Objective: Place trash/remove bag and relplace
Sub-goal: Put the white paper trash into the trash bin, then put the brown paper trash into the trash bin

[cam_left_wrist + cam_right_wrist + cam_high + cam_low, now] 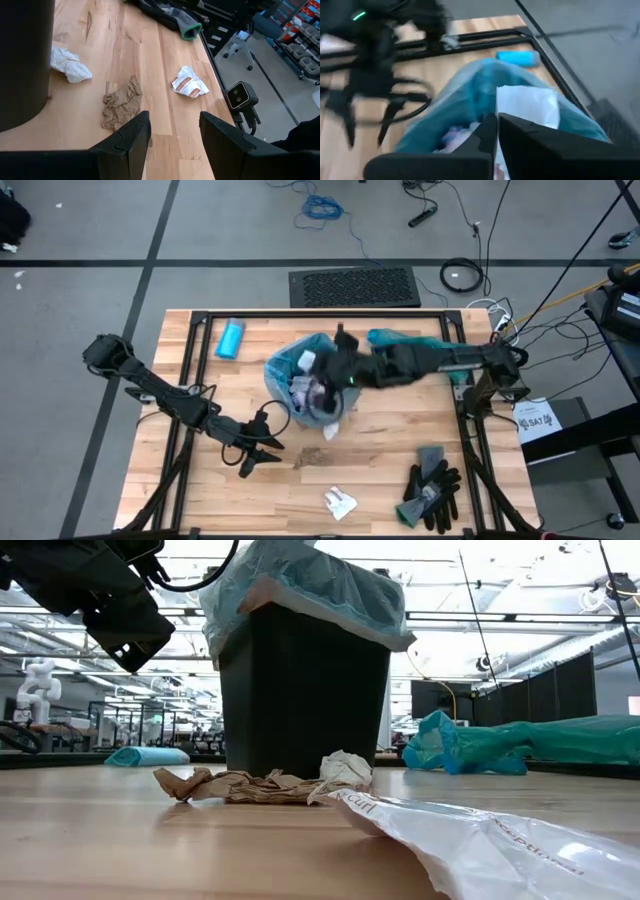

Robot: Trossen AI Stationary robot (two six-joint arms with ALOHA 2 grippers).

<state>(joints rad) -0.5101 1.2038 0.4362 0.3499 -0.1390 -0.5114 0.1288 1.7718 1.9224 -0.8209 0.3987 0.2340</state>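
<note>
While writing stays unreadable | right gripper (496,131) pressed together over bag (285,365) | left gripper (174,135) spread

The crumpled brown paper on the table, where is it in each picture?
High view: brown paper just below the bin.
Low view: paper lying in front of the bin.
Left wrist view: paper beside the bin's dark wall.
Right wrist view: not in it.
Shared landmark: the bin.
</note>
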